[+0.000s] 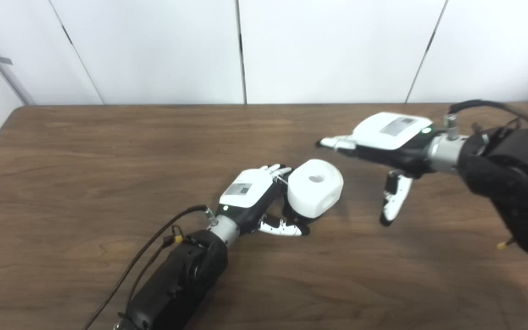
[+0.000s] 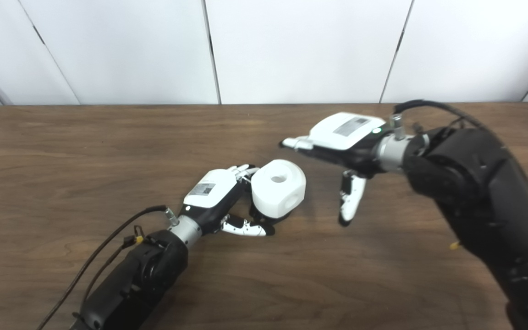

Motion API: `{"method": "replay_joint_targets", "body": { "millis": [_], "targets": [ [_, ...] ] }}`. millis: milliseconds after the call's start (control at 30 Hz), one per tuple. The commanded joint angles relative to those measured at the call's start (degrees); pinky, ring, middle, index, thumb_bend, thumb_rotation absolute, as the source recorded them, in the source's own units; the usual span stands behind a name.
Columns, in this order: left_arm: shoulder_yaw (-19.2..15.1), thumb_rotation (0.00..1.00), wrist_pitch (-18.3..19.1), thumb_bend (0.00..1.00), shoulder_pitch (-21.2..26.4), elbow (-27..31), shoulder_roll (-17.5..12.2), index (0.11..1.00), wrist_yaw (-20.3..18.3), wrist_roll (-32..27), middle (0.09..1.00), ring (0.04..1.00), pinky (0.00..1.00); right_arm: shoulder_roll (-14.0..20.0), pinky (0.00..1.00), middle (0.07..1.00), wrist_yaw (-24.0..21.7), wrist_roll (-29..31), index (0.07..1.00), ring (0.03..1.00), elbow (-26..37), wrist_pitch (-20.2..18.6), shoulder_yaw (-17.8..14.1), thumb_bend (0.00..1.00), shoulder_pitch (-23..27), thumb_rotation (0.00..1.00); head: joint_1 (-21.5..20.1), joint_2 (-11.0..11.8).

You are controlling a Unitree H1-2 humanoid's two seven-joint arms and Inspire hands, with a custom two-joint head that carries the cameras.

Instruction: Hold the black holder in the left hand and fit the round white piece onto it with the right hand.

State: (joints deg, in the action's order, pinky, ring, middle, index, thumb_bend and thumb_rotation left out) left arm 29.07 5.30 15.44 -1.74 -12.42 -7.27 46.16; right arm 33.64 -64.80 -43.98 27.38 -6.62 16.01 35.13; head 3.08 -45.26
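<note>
The round white piece (image 1: 314, 188) already sits on the black holder (image 1: 297, 216), low over the desk (image 1: 85, 160), with the left hand (image 1: 250, 195) fingers wrapped around the holder. The right hand (image 1: 383, 151) hangs just beside it, fingers wide and holding nothing. The job looks almost done.

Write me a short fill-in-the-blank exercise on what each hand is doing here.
1. The round white piece sits at the fingers of the ____ hand.
2. The right hand holds ____.
3. The hole in the white piece faces ____.
4. The table is made of dark ____.

Missing words: left; nothing; up; wood
</note>
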Motion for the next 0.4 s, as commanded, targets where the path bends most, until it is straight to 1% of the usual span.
{"method": "replay_joint_targets", "body": {
  "millis": [0, 33, 67, 100, 133, 167, 200, 233, 267, 300, 333, 367],
  "targets": [
    [0.43, 0.07, 1.45, 0.52, -0.54, -2.62, -1.32, 0.482, -1.73, 2.11, 0.91, 0.95, 0.92, 1.06, 0.76, 0.928, 5.17, -0.75, 1.0, 0.875, 0.73, 0.26, -2.71, 0.98, 0.98, 0.21, -0.15, 0.09],
    [0.42, 0.07, 1.29, 0.52, -0.57, -2.72, -1.33, 0.482, -1.56, 2.1, 0.908, 0.946, 0.92, 1.1, 0.73, 0.911, 6.67, -1.07, 1.0, 0.856, 0.47, 0.63, -3.33, 0.97, 0.53, 0.2, -0.15, 0.09],
    [0.38, 0.07, 1.14, 0.52, -0.62, -2.78, -1.35, 0.482, -1.42, 2.0, 0.907, 0.943, 0.91, 0.9, 0.7, 0.9, 9.75, -1.6, 1.0, 0.844, -0.15, 1.28, -4.43, 0.96, -0.41, 0.19, -0.17, 0.2],
    [0.35, 0.07, 1.08, 0.52, -0.66, -2.78, -1.37, 0.482, -1.33, 1.98, 0.906, 0.941, 0.91, 0.68, 0.66, 0.88, 12.71, -2.15, 0.993, 0.817, -0.81, 1.85, -5.36, 0.95, -1.28, 0.17, -0.15, 0.28],
    [0.33, 0.07, 1.06, 0.52, -0.69, -2.77, -1.39, 0.482, -1.28, 1.97, 0.905, 0.939, 0.91, 0.55, 0.61, 0.86, 14.75, -2.54, 0.979, 0.791, -1.27, 2.22, -5.9, 0.92, -1.86, 0.15, -0.18, 0.28],
    [0.25, 0.07, 1.01, 0.52, -0.78, -2.68, -1.43, 0.482, -1.21, 1.88, 0.904, 0.938, 0.91, -0.17, 0.6, 0.853, 18.13, -3.42, 0.974, 0.782, -1.94, 2.04, -7.1, 0.91, -2.87, 0.15, -0.36, 0.33],
    [0.19, 0.07, 0.96, 0.52, -0.84, -2.62, -1.45, 0.482, -1.16, 1.83, 0.903, 0.937, 0.91, -0.64, 0.56, 0.828, 20.31, -3.98, 0.941, 0.754, -2.36, 1.82, -7.79, 0.89, -3.49, 0.13, -0.37, 0.36],
    [0.18, 0.07, 0.96, 0.53, -0.88, -2.58, -1.55, 0.482, -1.22, 1.86, 0.902, 0.936, 0.91, -1.89, 0.54, 0.816, 23.43, -4.37, 0.924, 0.739, -2.93, 0.97, -9.15, 0.87, -4.58, 0.12, -0.63, 0.45],
    [0.17, 0.07, 0.95, 0.52, -0.9, -2.56, -1.61, 0.482, -1.28, 1.91, 0.902, 0.936, 0.91, -2.77, 0.52, 0.796, 25.6, -4.62, 0.888, 0.713, -3.33, 0.41, -10.08, 0.83, -5.34, 0.09, -0.68, 0.5],
    [0.11, 0.07, 0.89, 0.52, -0.94, -2.58, -1.66, 0.482, -1.3, 1.85, 0.902, 0.937, 0.91, -3.65, 0.51, 0.787, 27.36, -4.69, 0.872, 0.701, -3.65, -0.06, -10.9, 0.81, -6.01, 0.07, -0.74, 0.65],
    [-0.08, 0.07, 0.82, 0.52, -1.05, -2.51, -1.7, 0.482, -1.37, 1.49, 0.902, 0.937, 0.91, -5.05, 0.5, 0.781, 30.19, -4.62, 0.856, 0.693, -4.1, -0.64, -12.19, 0.79, -7.04, 0.07, -0.84, 0.72],
    [-0.23, 0.07, 0.86, 0.52, -1.13, -2.35, -1.74, 0.482, -1.48, 1.3, 0.901, 0.94, 0.92, -6.66, 0.5, 0.767, 33.35, -4.89, 0.82, 0.677, -4.53, -1.3, -13.5, 0.78, -8.15, 0.06, -0.84, 0.72]
  ]
}}
